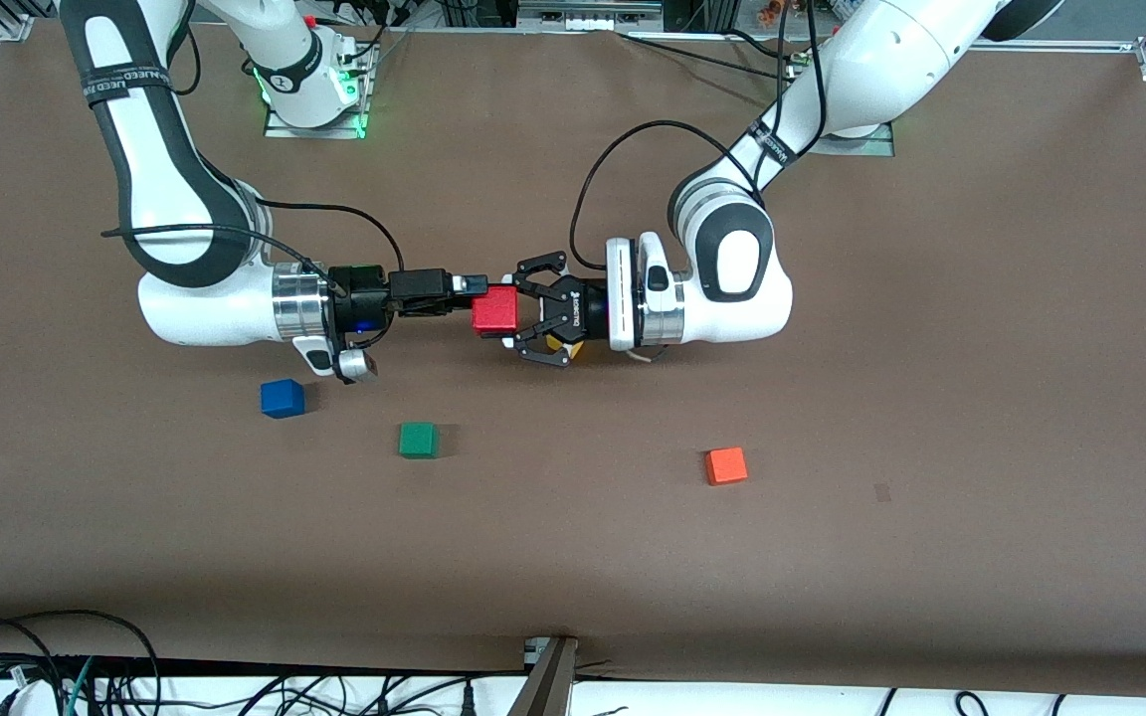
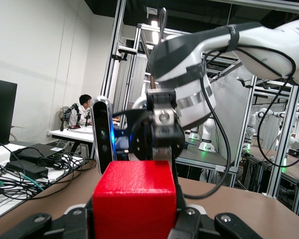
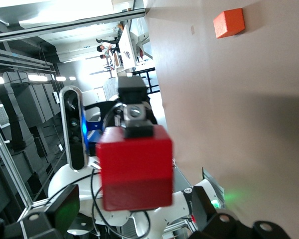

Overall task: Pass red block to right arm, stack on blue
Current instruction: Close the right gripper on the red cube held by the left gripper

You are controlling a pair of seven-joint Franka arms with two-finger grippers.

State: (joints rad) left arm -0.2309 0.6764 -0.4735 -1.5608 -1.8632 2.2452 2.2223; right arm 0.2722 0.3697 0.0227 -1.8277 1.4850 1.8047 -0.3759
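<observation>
The red block (image 1: pixel 493 310) is in the air over the middle of the table, between the two grippers. My left gripper (image 1: pixel 510 312), the claw-like one, is shut on it: in the left wrist view its fingers press both sides of the block (image 2: pixel 134 199). My right gripper (image 1: pixel 474 286), with straight fingers, meets it end to end. In the right wrist view the right gripper (image 3: pixel 132 211) is open, with a gap on each side of the block (image 3: pixel 135 167). The blue cube (image 1: pixel 283 398) sits on the table near the right arm's wrist, nearer the front camera.
A green cube (image 1: pixel 418 440) sits beside the blue one, toward the left arm's end. An orange-red cube (image 1: pixel 726 465) lies farther that way, also seen in the right wrist view (image 3: pixel 229 23). A yellow thing (image 1: pixel 566 348) is mostly hidden under the left gripper.
</observation>
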